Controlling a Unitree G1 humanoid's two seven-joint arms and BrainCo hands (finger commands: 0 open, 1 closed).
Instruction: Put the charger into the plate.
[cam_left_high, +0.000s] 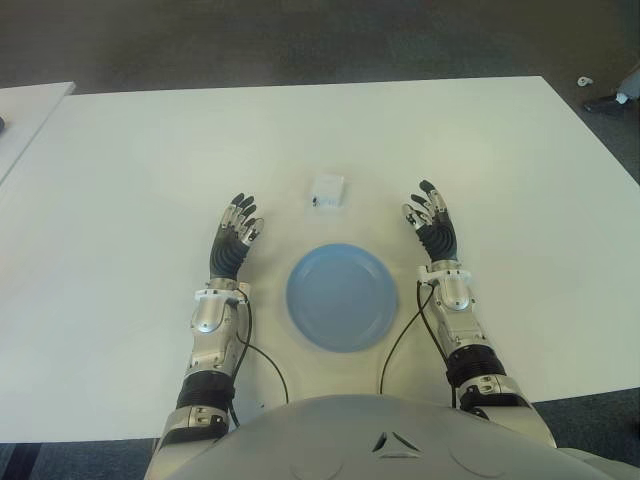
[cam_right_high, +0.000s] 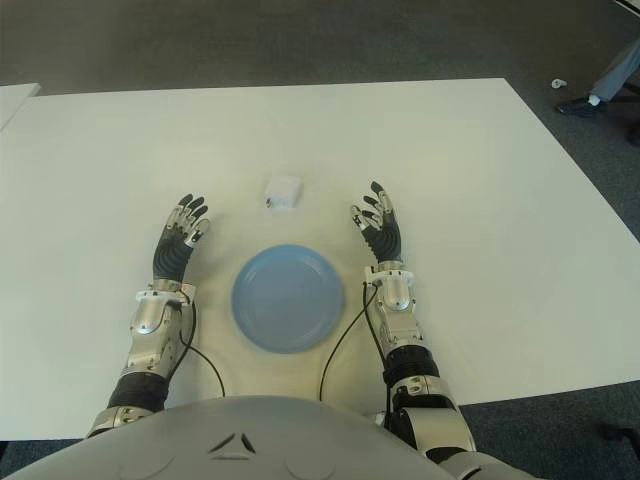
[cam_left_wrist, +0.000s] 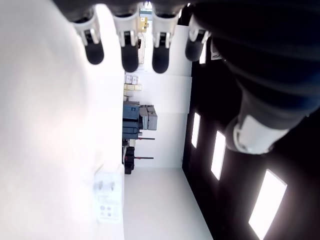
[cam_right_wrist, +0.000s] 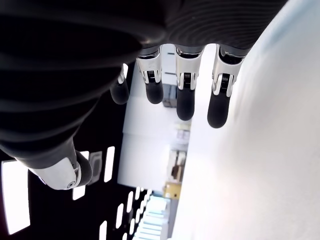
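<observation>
Nothing of the task is done yet, judging by how things lie. Nearest the robot's body, the blue plate (cam_left_high: 342, 297) sits bare on the white table (cam_left_high: 120, 180), with no charger in it. On either side of the plate, a little farther out, both hands hover palm-inward over the tabletop, not touching it. The left hand (cam_left_high: 234, 242) shows beside the plate's left rim with its fingers stretched out and holding nothing, and the left wrist view confirms the fingers (cam_left_wrist: 129, 50) straight with only air beneath them. The right hand (cam_left_high: 432, 222) shows beside the plate's right rim, likewise spread and empty; its wrist view shows the fingertips (cam_right_wrist: 184, 97) extended and apart from anything.

Beyond the plate, between the two hands and slightly farther from the robot than their fingertips, lies the charger (cam_left_high: 327, 190), a small white block on the table, apart from the plate's far rim and from both hands. The left wrist view also catches the charger (cam_left_wrist: 108, 197), prongs visible, lying on the table surface.

What is left is the whole job: one hand must reach to the charger, close on it, lift it, carry it back toward the robot and set it down inside the plate. Either hand looks about equally placed for the reach
</observation>
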